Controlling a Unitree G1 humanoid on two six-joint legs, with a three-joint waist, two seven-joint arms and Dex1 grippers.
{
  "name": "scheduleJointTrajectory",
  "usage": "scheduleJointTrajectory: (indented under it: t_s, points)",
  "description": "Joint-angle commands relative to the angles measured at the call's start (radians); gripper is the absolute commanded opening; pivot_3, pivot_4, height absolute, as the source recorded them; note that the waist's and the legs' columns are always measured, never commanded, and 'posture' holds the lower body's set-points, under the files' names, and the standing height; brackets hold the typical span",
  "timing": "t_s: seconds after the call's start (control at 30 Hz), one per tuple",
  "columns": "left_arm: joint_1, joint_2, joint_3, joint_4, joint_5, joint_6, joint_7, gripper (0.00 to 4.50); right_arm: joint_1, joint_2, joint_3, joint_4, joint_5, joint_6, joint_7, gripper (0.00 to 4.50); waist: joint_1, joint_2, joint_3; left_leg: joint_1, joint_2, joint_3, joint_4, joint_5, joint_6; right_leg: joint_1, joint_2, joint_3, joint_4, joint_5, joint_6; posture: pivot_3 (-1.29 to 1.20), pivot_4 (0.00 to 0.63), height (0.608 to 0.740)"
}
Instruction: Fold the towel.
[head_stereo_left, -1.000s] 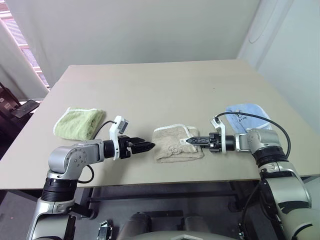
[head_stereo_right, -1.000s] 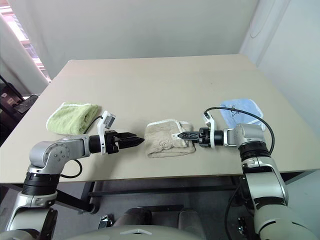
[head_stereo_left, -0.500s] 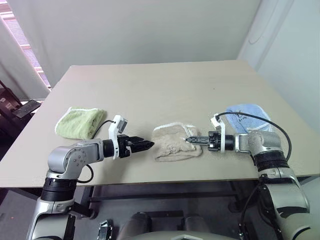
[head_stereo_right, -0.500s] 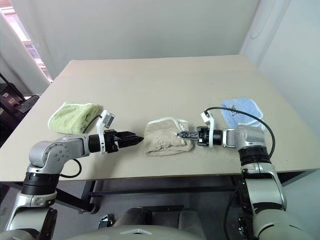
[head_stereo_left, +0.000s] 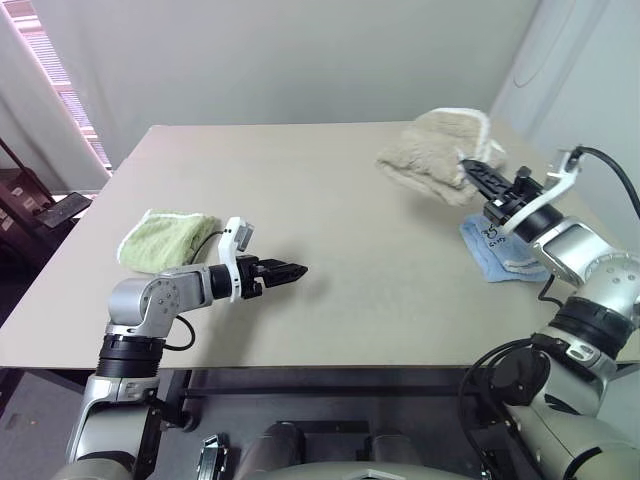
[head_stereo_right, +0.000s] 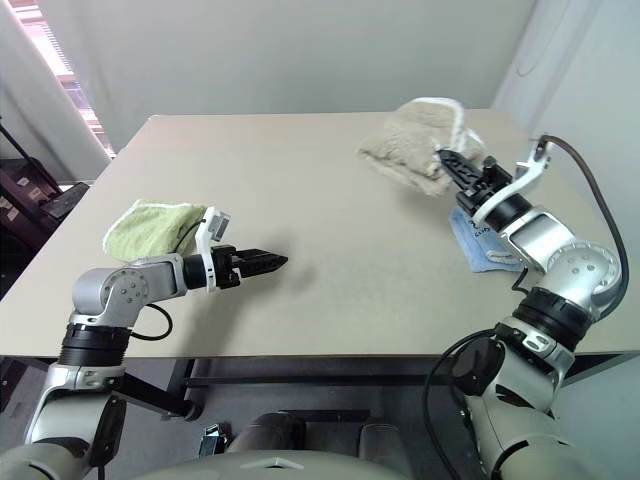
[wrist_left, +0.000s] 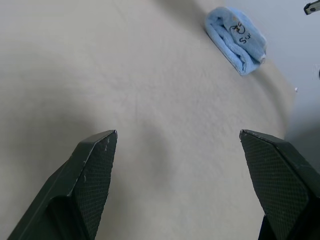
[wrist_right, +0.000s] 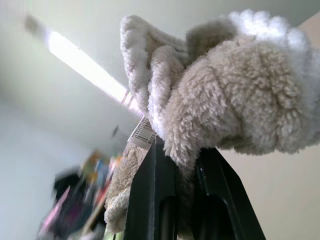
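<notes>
The beige towel (head_stereo_left: 438, 152) with white edging hangs bunched in the air over the table's far right. My right gripper (head_stereo_left: 470, 167) is shut on it, raised and pointing forward; in the right wrist view the fluffy towel (wrist_right: 235, 95) and a small barcode label (wrist_right: 140, 132) sit over the two black fingers (wrist_right: 150, 200). My left gripper (head_stereo_left: 296, 269) hovers low over the bare table near the front left, open with nothing between its fingers (wrist_left: 92, 165).
A light-green folded towel (head_stereo_left: 165, 240) lies at the table's left. A light-blue folded towel (head_stereo_left: 500, 250) lies at the right edge under my right arm. The table's front edge (head_stereo_left: 300, 355) runs just below my left gripper.
My right gripper shut on the beige towel and lifted it up and to the right, off the table's middle. The left gripper stayed open, edging slightly forward. The camera view shifted.
</notes>
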Motion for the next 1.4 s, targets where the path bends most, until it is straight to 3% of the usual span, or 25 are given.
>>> scheduleJointTrajectory:
  t_s: [0.03,0.33,0.47,0.63,0.87,1.27,1.4]
  points:
    - [-0.037,-0.006,0.0,0.011,0.004,-0.018,-0.023,4.17,0.062,0.045,-0.078,-0.132,0.071,-0.084,-0.129,0.01,0.001,0.0,0.0,0.0,0.0,0.0,0.0,0.0,0.0,0.0,0.0,0.0,0.0,0.0,0.0,0.0,0.0,0.74]
    - [-0.067,-0.034,-0.044,0.069,0.045,-0.038,-0.06,4.17,0.232,0.085,-0.169,-0.209,0.191,-0.254,-0.397,0.01,-0.005,0.004,0.001,0.0,0.0,0.001,-0.001,0.001,0.001,0.001,0.0,0.001,0.001,0.0,0.0,0.0,0.0,0.74]
    - [-0.078,-0.048,-0.052,0.086,0.057,-0.042,-0.068,4.17,0.279,0.076,-0.129,-0.21,0.23,-0.286,-0.419,0.01,-0.008,0.007,0.001,0.0,0.0,0.002,0.0,0.001,0.001,0.003,0.0,0.001,0.001,0.0,0.0,0.0,0.0,0.74]
    - [-0.087,-0.068,-0.06,0.104,0.07,-0.051,-0.071,4.17,0.304,0.088,-0.052,-0.104,0.146,-0.414,-0.401,0.01,-0.009,0.008,0.001,0.0,0.001,0.002,0.0,0.001,0.001,0.003,0.001,0.001,0.001,0.0,0.0,0.0,0.0,0.74]
    - [-0.074,-0.071,-0.048,0.094,0.071,-0.05,-0.067,4.17,0.305,0.064,-0.008,-0.008,0.15,-0.482,-0.395,0.01,-0.006,0.008,0.001,0.0,0.001,0.001,0.0,0.001,0.001,0.003,0.001,0.001,0.001,0.0,0.0,0.0,0.0,0.74]
    - [-0.053,-0.061,-0.011,0.076,0.063,-0.046,-0.047,4.17,0.327,0.007,0.029,-0.001,0.204,-0.455,-0.377,4.28,-0.005,0.008,0.001,0.0,0.001,0.001,0.0,0.001,0.001,0.003,0.001,0.001,0.001,0.0,0.0,0.0,0.0,0.74]
    - [-0.052,-0.056,-0.001,0.072,0.061,-0.042,-0.046,4.17,0.381,-0.015,0.001,-0.024,0.313,-0.39,-0.366,4.45,-0.002,0.008,0.001,0.0,0.001,0.001,0.0,0.001,0.001,0.004,0.001,0.001,0.0,0.0,0.0,0.0,0.0,0.74]
